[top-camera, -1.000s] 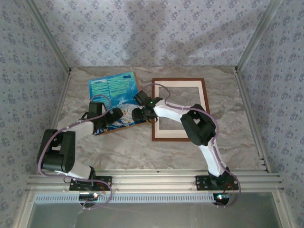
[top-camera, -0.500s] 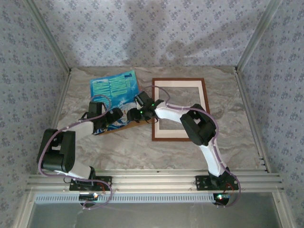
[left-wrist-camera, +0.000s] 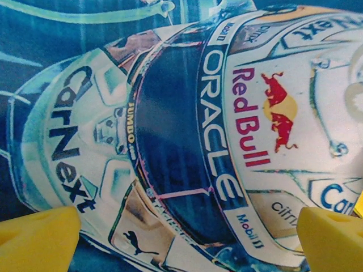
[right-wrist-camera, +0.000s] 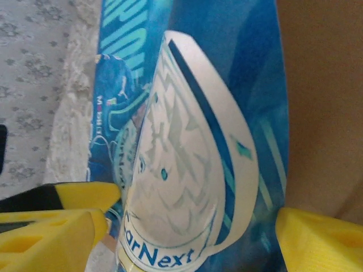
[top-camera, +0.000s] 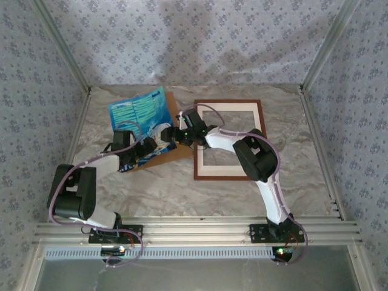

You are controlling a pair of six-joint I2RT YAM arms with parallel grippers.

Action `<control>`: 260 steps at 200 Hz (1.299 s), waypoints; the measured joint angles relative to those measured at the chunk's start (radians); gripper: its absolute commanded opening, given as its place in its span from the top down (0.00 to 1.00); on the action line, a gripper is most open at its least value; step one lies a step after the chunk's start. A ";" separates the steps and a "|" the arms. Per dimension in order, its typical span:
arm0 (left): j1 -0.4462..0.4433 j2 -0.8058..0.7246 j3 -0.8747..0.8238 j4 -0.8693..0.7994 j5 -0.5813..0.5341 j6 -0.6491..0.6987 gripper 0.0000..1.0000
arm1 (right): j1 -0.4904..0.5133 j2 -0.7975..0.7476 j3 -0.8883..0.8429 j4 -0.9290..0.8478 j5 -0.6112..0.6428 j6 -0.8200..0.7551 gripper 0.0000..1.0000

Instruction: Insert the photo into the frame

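From above, the frame (top-camera: 263,136) lies flat on the marbled table (top-camera: 182,194), with a cream mat (top-camera: 221,171) inside its reddish-brown bars. The photo (top-camera: 136,112) sits just left of the frame, outside it. It is skewed against the frame's edges and rests on a brown backing board (top-camera: 167,156), whose corners poke out from under the photo toward the frame. The right gripper (top-camera: 171,134) reaches across the frame's left bar to the photo's frame-side edge. The left gripper (top-camera: 151,147) hangs over the photo's lower part, a little farther from the frame.

In the left wrist view, the left gripper's yellow fingers (left-wrist-camera: 39,238) sit at the two bottom corners. They are spread wide with nothing clamped between them. Beneath them the photo shows a white racing helmet bearing the logos CarNext, ORACLE and Red Bull.

In the right wrist view, the right gripper's yellow fingers (right-wrist-camera: 57,226) also stand well apart. The photo's curved blue sheet runs up between them, with the pale helmet and "CarNext" lettering printed on it. Whether either pad touches the sheet cannot be told. The backing board shows as plain brown along the photo's right side.
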 measured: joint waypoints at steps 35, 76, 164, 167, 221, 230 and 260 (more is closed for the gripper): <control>0.000 0.000 0.000 0.000 0.000 0.000 0.02 | 0.000 0.036 0.029 0.054 -0.049 0.020 0.11; 0.000 0.000 0.000 0.000 0.000 0.000 0.01 | -0.018 0.092 0.120 0.051 -0.093 0.017 0.11; 0.000 0.000 0.000 0.000 0.004 0.004 0.02 | -0.037 0.208 0.369 -0.047 -0.121 -0.027 0.17; 0.000 0.000 0.000 0.000 0.004 0.004 0.01 | -0.037 0.211 0.372 -0.051 -0.122 -0.027 0.18; 0.000 0.000 0.000 -0.001 0.004 0.004 0.01 | -0.041 0.220 0.381 -0.096 -0.129 -0.030 0.39; 0.000 0.000 0.000 -0.001 0.004 0.004 0.01 | -0.043 0.220 0.378 -0.099 -0.127 -0.035 0.46; 0.000 0.000 0.001 -0.003 0.003 0.007 0.01 | -0.058 0.207 0.326 -0.101 -0.111 -0.025 0.68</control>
